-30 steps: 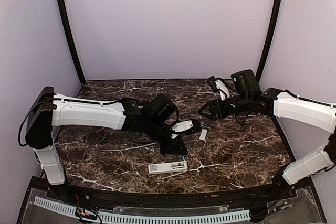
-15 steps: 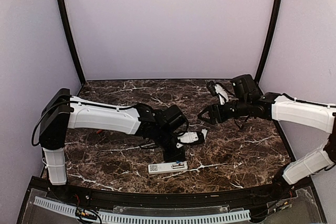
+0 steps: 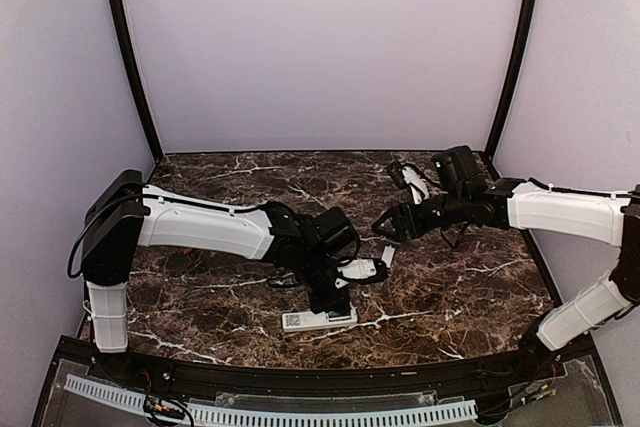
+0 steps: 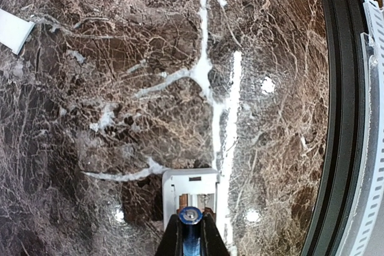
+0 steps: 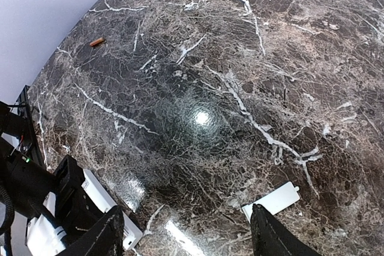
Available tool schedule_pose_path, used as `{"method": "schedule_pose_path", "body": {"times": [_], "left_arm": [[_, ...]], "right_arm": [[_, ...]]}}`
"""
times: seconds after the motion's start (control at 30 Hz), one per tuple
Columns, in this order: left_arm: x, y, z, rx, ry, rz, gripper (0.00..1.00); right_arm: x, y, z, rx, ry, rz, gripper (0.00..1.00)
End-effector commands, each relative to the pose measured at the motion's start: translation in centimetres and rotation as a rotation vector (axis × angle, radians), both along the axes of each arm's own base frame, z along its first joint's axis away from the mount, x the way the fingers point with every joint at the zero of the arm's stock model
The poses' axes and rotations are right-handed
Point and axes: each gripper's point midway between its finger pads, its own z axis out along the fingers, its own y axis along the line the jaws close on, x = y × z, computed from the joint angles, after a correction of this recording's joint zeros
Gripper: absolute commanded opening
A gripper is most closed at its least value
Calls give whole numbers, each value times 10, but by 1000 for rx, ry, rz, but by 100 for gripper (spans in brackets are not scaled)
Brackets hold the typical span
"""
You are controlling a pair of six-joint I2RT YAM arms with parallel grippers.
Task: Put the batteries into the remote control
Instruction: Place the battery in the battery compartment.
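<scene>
From above, the left gripper (image 3: 337, 304) hangs over one end of the remote control (image 3: 300, 322). Its wrist view shows the fingers (image 4: 173, 241) clamped on a blue battery (image 4: 190, 215) just above the remote. The right gripper (image 5: 186, 211) holds its fingers apart, empty; an orange battery (image 5: 96, 42) lies far from the remote.

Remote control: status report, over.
Left gripper shut on blue battery, over remote control recess. Right gripper open, aloft. Orange battery loose on table. Nothing blocking.
</scene>
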Motion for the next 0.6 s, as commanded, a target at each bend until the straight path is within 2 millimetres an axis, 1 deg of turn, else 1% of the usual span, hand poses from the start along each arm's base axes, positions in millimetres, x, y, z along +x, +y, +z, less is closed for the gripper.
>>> {"method": "schedule_pose_path", "body": {"times": [0.0,0.1,0.3,0.47,0.57], "left_arm": [[-6,2,3,18,14,-19,0],[-7,1,6,16,28,-13,0],[-5,4,5,32,19,-6,0],[-7,-10,19,-27,49,-4,0],[-7,-14,21,-46,53,-3,0]], "right_arm": [[3,4,0,24,-7,14,69],[2,3,-4,19,0,12,69],[3,4,-8,10,1,20,69],[6,5,-12,4,7,34,69],[9,7,-13,6,8,40,69]]}}
